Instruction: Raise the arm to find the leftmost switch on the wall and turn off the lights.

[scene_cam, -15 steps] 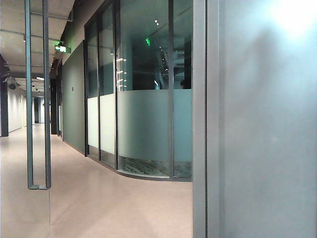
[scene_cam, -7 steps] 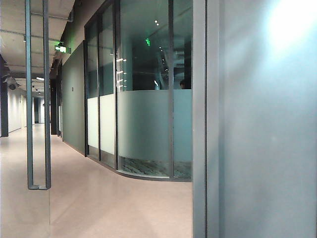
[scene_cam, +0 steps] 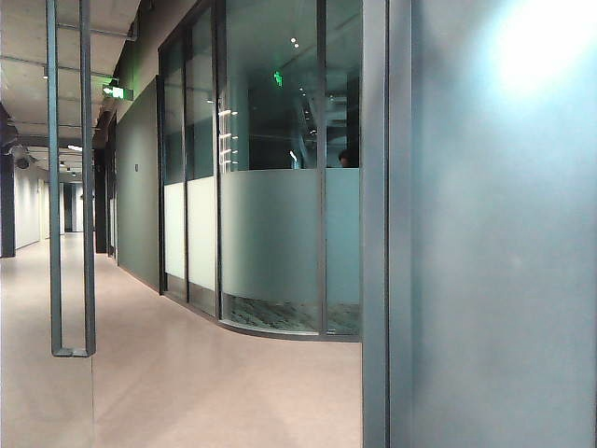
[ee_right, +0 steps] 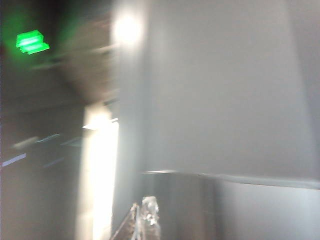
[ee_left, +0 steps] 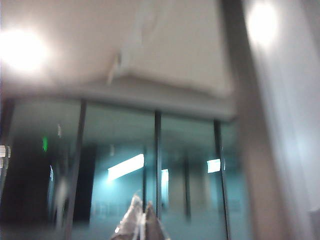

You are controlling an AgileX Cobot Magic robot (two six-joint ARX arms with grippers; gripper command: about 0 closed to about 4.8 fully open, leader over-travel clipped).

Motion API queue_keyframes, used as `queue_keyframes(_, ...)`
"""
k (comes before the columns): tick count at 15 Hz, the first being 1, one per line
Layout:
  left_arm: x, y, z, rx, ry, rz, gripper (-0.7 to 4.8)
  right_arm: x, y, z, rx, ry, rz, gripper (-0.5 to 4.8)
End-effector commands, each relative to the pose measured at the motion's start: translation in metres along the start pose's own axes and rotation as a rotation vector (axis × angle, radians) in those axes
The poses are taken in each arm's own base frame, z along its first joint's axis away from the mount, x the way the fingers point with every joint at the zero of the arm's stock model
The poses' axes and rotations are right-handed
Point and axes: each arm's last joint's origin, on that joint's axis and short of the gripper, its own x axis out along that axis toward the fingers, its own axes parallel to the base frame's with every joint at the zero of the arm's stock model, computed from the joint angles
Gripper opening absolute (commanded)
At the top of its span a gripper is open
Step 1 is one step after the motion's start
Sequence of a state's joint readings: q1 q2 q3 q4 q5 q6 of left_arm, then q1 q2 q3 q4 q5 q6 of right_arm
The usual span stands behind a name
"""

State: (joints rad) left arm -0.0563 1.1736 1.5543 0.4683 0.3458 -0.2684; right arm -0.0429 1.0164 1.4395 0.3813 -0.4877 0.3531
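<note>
Well, the soft dark shadow that lay across the large, smooth blue-grey matte wall panel (scene_cam: 504,280) a second ago has thinned away. The bright patch of glare near its top has spread and slid a little. I take that to mean an arm is moving up, out of the light's path. So the raising part of the job seems under way, not finished. No switch shows on the wall in any view, so the search is still open.

Neither arm appears in the room view, which shows only the wall, its grey metal upright (scene_cam: 376,233) and the curved frosted-glass partition (scene_cam: 270,243) beyond.

The left gripper (ee_left: 142,227) points up and outward toward the ceiling and the glass, with the wall off to one side. Its tips sit pressed together on nothing. The right gripper (ee_right: 142,220) is tilted up facing the wall close by. Its fingers also look closed and empty, though that picture is smeared by motion.
</note>
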Motion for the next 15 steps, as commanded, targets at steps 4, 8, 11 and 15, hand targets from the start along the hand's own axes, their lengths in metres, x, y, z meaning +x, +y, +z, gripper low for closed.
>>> queue_keyframes(4,0.063,0.019,-0.085,-0.171,0.268,-0.224,-0.04,0.014,-0.006,-0.006,0.086,0.076,0.106,-0.01)
queue_keyframes(8,0.07,-0.032,-0.095,-0.393,0.347,-0.509,-0.05,0.017,-0.009,-0.015,0.104,0.122,0.157,-0.01)
queue_keyframes(11,0.074,-0.086,-0.094,-0.479,0.327,-0.661,-0.05,0.025,-0.008,-0.027,0.148,0.142,0.184,-0.01)
queue_keyframes(15,0.075,-0.112,-0.091,-0.488,0.291,-0.632,-0.05,0.045,0.003,-0.052,0.221,0.133,0.226,-0.01)
